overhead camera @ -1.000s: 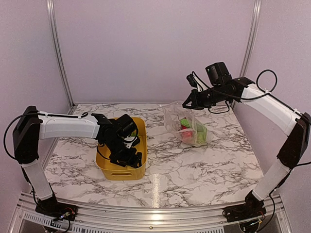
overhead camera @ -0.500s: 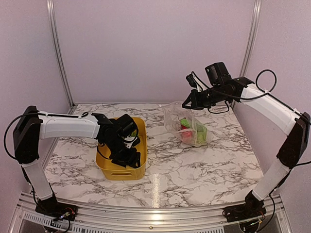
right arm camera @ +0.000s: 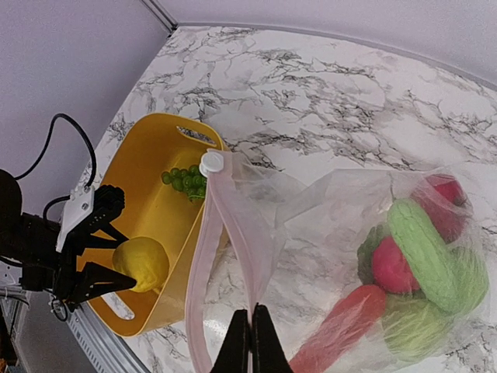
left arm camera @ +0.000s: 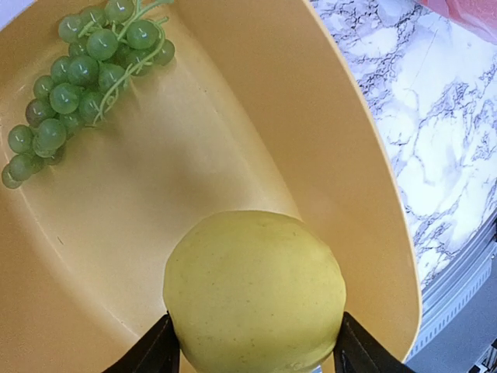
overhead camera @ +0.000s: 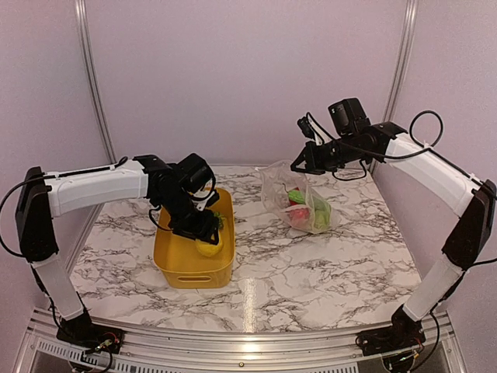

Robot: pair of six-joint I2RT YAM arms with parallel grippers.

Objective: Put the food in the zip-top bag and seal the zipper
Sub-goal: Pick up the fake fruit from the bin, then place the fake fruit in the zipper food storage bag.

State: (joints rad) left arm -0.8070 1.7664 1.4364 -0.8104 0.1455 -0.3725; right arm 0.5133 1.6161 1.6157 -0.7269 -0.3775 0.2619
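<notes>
My left gripper [overhead camera: 208, 239] is shut on a yellow lemon [left arm camera: 255, 292] and holds it inside the yellow bin [overhead camera: 175, 260]. The lemon also shows in the top view [overhead camera: 209, 247]. A green grape bunch [left arm camera: 85, 74] lies in the bin. My right gripper [overhead camera: 297, 166] is shut on the mouth edge of the clear zip-top bag [overhead camera: 276, 186] and holds it up above the table. The zipper strip [right arm camera: 203, 272] hangs open from the white slider [right arm camera: 210, 163]. Inside the bag are a pink-red ball [right arm camera: 394, 265], green rounds [right arm camera: 423, 245] and an orange-red carrot [right arm camera: 339, 328].
The yellow bin [right arm camera: 151, 221] stands left of centre on the marble table [overhead camera: 326, 264], its right rim a little left of the bag. The bag's filled bottom [overhead camera: 311, 211] rests on the table at back right.
My left gripper has risen a little inside the bin and moved back with the lemon in it. The right arm and bag have not moved.
</notes>
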